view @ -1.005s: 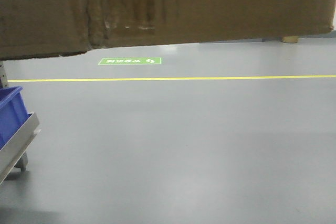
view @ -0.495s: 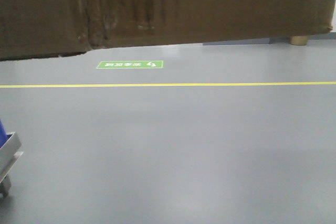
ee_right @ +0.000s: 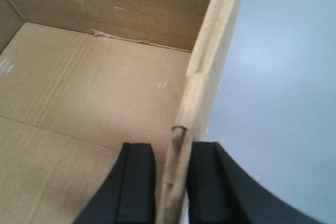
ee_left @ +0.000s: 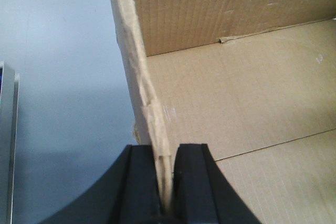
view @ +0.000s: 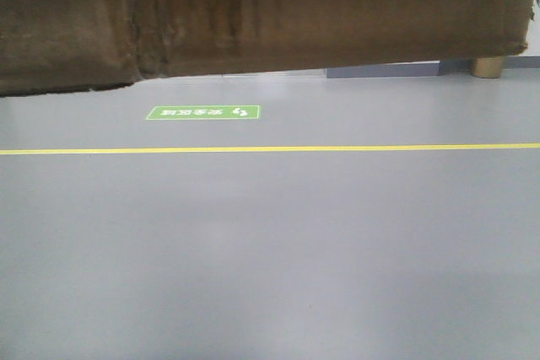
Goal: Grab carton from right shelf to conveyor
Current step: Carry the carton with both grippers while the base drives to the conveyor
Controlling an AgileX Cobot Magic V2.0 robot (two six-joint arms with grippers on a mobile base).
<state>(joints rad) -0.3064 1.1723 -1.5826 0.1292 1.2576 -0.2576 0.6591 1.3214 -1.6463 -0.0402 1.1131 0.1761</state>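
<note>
The brown carton (view: 270, 18) hangs off the floor and fills the top of the front view, its creased face in shadow. My left gripper (ee_left: 165, 153) is shut on the carton's left wall (ee_left: 142, 77), one black finger on each side of the edge. My right gripper (ee_right: 176, 153) is shut on the carton's right wall (ee_right: 212, 56) in the same way. Both wrist views look down into the empty carton's floor (ee_right: 79, 93). The right shelf and the conveyor are out of view.
Smooth grey floor (view: 270, 250) stretches ahead, crossed by a yellow line (view: 270, 149) with a green floor sign (view: 203, 112) beyond it. A tan post foot (view: 488, 67) stands at the far right. A metal frame edge (ee_left: 6, 140) shows at the left wrist view's left border.
The view has swung away from the blue bin and metal rack at lower left, which have left the frame. The yellow line and green sign sit lower. The carton stays held.
</note>
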